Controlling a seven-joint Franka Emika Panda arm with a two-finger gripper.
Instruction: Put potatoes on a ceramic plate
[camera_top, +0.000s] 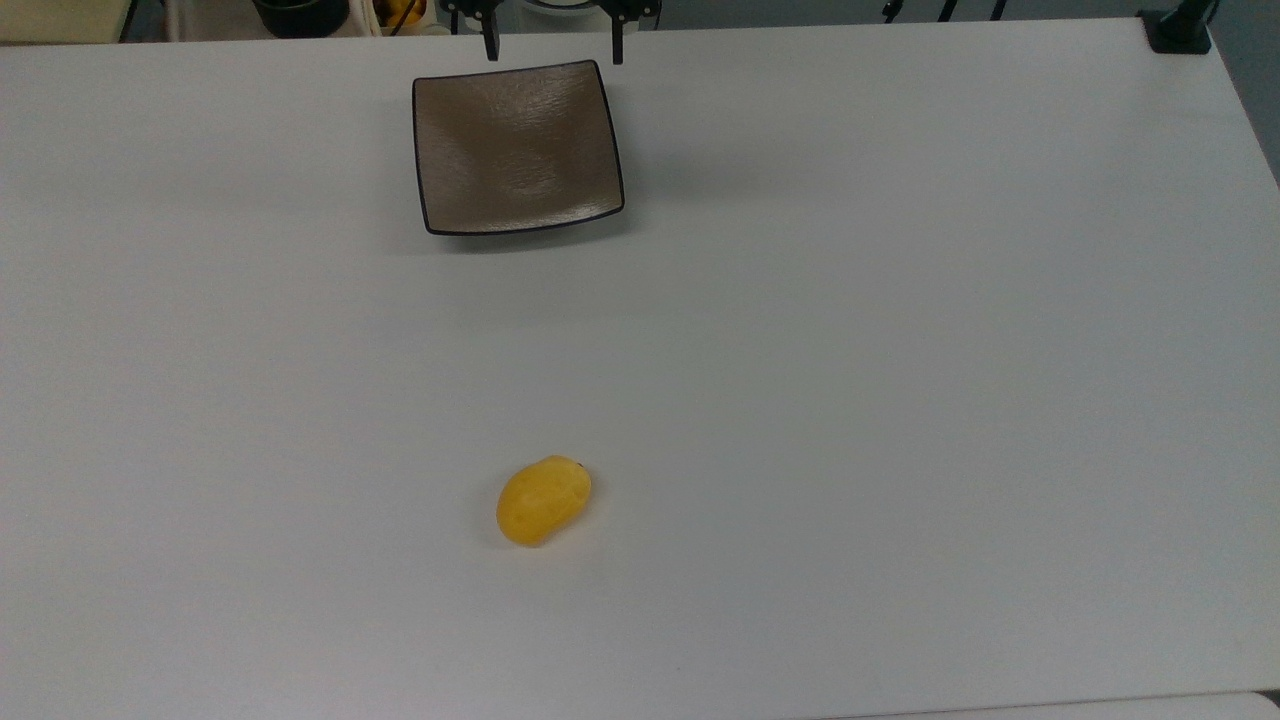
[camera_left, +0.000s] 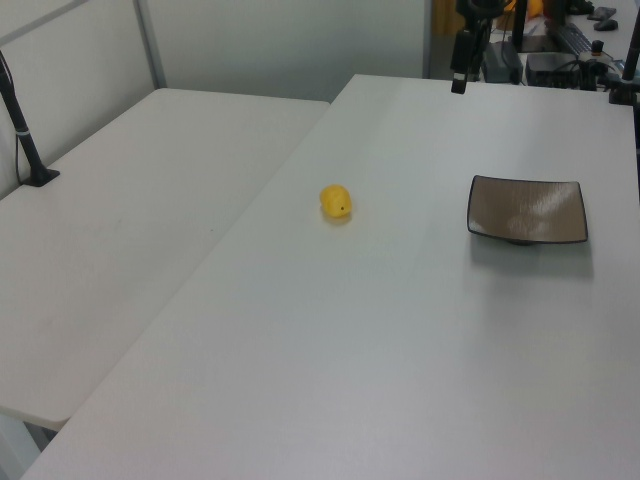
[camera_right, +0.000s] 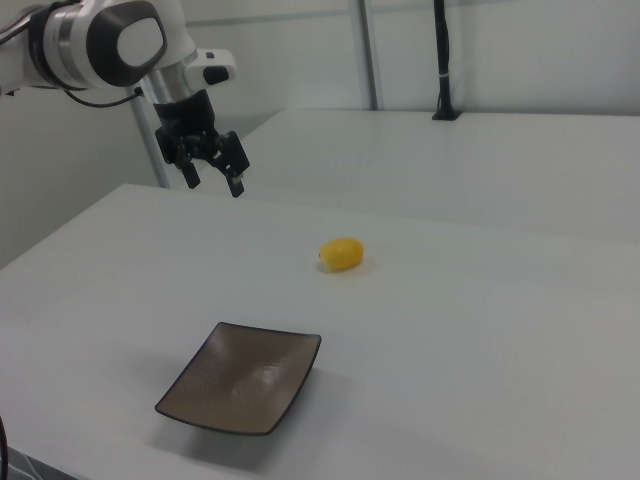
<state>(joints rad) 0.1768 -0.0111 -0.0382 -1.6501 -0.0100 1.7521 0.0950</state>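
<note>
You see the gripper spread wide and empty above the table's edge; the top view cuts off its upper part. The potato lies on the table, well apart from the plate.

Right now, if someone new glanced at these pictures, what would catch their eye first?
The bright yellow potato stands out, lying alone on the white table, well apart from the plate. Next comes the glossy brown square plate near the top view's upper edge. Above the plate's far side hangs the gripper, jaws open and holding nothing.
</note>
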